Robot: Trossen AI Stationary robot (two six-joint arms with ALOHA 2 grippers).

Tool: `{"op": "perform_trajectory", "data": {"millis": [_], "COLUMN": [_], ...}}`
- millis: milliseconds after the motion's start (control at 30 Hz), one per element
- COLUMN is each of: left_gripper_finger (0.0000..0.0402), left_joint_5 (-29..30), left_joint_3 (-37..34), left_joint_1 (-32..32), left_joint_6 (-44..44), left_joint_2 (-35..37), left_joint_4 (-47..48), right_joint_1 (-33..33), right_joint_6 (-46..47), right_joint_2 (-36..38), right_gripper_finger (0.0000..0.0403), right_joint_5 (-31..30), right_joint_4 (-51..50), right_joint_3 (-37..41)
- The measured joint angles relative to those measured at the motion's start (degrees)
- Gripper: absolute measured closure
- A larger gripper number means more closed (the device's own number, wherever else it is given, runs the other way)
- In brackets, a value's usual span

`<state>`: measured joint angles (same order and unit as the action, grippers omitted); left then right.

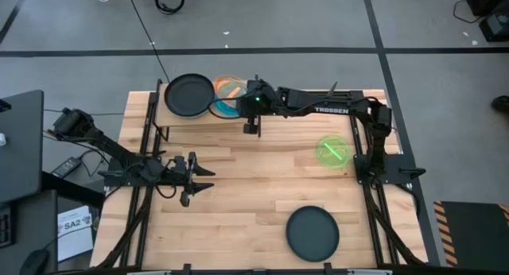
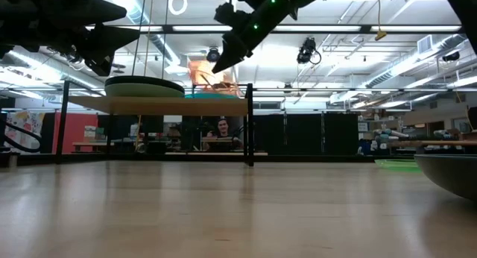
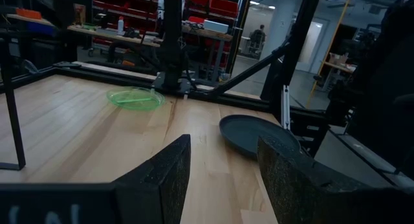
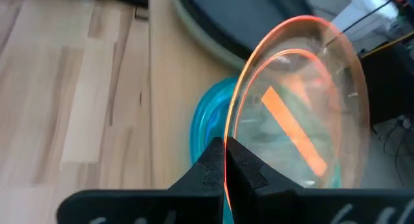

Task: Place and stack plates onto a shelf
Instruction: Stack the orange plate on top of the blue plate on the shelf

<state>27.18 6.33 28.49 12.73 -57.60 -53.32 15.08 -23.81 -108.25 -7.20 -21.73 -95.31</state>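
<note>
The shelf (image 1: 199,120) stands at the table's far left on thin black legs. On it a black plate (image 1: 189,94) lies on a pale green one (image 4: 194,30). Beside them lies a blue plate (image 4: 206,123). Above the blue plate my right gripper (image 4: 225,166) is shut on a translucent orange plate (image 4: 304,101), which stands tilted (image 2: 212,75). My left gripper (image 3: 220,172) waits open over the table's left half (image 1: 195,170), touching nothing. A bright green plate (image 1: 333,151) and a second black plate (image 1: 312,231) lie flat on the tabletop. My right gripper pinches the orange plate's rim (image 4: 228,136) between its two fingers (image 4: 249,175), one on each face. The fingers reach in from the table's right side, slanting down. The plate stands steeply tilted over the blue plate; whether its lower edge touches the blue plate I cannot tell.
The black frame posts (image 1: 362,140) of the right arm stand beside the green plate. The shelf's legs (image 2: 249,124) reach down to the tabletop. Bare wood (image 1: 254,187) lies between the shelf and the near black plate. A person (image 2: 220,127) sits far behind the table.
</note>
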Motion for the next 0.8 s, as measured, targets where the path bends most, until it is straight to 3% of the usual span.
{"op": "perform_trajectory", "data": {"millis": [800], "left_gripper_finger": [0.0216], "left_joint_5": [0.00], "left_joint_3": [0.02], "left_joint_1": [-0.01], "left_joint_6": [0.07], "left_joint_2": [-0.07], "left_joint_4": [0.00], "right_joint_1": [1.57], "right_joint_6": [-0.13], "right_joint_2": [-0.39], "right_gripper_finger": [0.0382], "right_joint_5": [-0.20], "right_joint_4": [-0.59], "right_joint_3": [0.05]}}
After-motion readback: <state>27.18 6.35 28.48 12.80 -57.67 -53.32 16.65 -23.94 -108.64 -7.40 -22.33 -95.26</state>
